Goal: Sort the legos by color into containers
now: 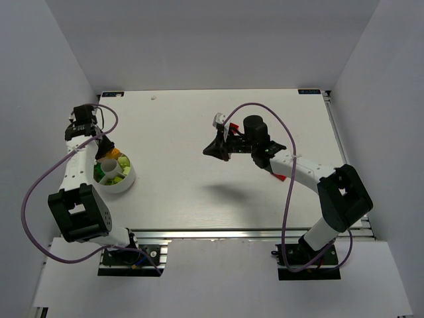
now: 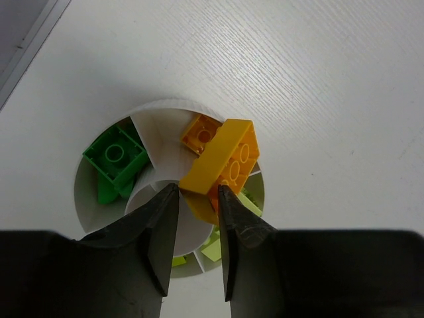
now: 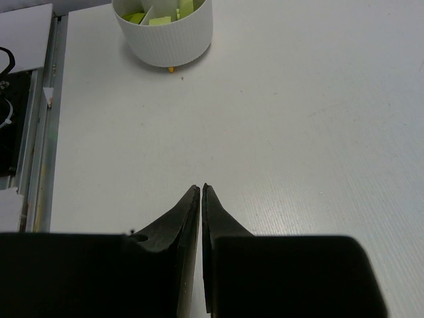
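The dish's (image 2: 83, 199) near side (some lime bricks (image 2: 212, 249) too) hides behind the left jaws.

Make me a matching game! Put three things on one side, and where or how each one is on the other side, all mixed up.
Things:
1. dark green brick
2. yellow brick
3. right gripper

Places or states:
A. shut, over the table, away from the dish
B. in the left compartment, seen from the left wrist
C. tilted on top of an orange brick

Pairs: 1-B, 2-C, 3-A
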Tool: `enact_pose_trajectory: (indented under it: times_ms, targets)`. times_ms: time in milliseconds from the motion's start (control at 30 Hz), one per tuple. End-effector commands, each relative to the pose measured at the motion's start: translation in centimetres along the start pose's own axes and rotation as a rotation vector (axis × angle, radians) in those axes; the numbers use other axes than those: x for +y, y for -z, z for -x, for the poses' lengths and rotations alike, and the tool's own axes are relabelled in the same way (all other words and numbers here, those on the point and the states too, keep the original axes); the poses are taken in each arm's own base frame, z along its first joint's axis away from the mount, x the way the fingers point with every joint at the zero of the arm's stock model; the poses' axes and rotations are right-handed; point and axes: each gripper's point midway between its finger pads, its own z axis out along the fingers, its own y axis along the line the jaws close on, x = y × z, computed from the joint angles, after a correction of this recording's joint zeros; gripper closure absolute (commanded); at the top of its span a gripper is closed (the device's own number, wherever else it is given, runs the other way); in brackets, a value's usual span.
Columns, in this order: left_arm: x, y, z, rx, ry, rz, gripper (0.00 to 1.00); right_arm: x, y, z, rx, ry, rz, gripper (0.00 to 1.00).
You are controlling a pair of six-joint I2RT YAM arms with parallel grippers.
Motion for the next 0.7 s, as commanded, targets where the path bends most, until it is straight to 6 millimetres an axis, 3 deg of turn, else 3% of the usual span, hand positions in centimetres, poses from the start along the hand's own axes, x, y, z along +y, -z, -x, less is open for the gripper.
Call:
enact_pose_trajectory:
  times_ms: [0, 233, 667]
  targets:
    - [0.2, 1.3, 0.7, -0.042, 0.003, -0.016, 0.59, -0.1, 0.8, 2.0, -0.045, 0.047, -0.019, 0.90]
    - [0.3, 1.5, 0.9, -0.048, -0.005, -0.006, 0.68, -0.2, 0.9, 2.1, -0.048, 0.049, -0.023, 0.90]
    - [1.0, 1.9, 1.9, -0.079, -0.015, 0.034, 0.67, -0.4, 1.1, 2.0, -0.047, 0.045, -0.025, 0.90]
